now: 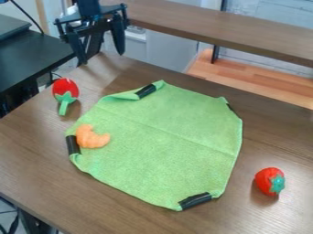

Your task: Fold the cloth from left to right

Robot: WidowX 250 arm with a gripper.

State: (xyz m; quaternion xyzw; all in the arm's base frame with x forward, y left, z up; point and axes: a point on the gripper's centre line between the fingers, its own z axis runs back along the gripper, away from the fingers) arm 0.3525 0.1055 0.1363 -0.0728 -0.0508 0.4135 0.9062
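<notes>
Your gripper [101, 57] was released, its two fingers spread well apart with nothing between them. The cloth [162, 137] lay spread out on the table [36, 153], toward five o'clock from the gripper and apart from it. Your arm [89, 8] came in from the top edge of the camera view, at about eleven o'clock, and the gripper hung there with its fingertips pointing down near the table's far edge.

Toward seven o'clock from the gripper, a red toy [65, 87] with a green stem sat on the table. Toward six o'clock, an orange toy [92, 137] rested on the cloth by its nine o'clock edge. You had black strips at the cloth's twelve, two, five and nine o'clock edges, and a faint crease ran across it from ten to four. Beyond the cloth, toward four o'clock, lay a strawberry [269, 181].
</notes>
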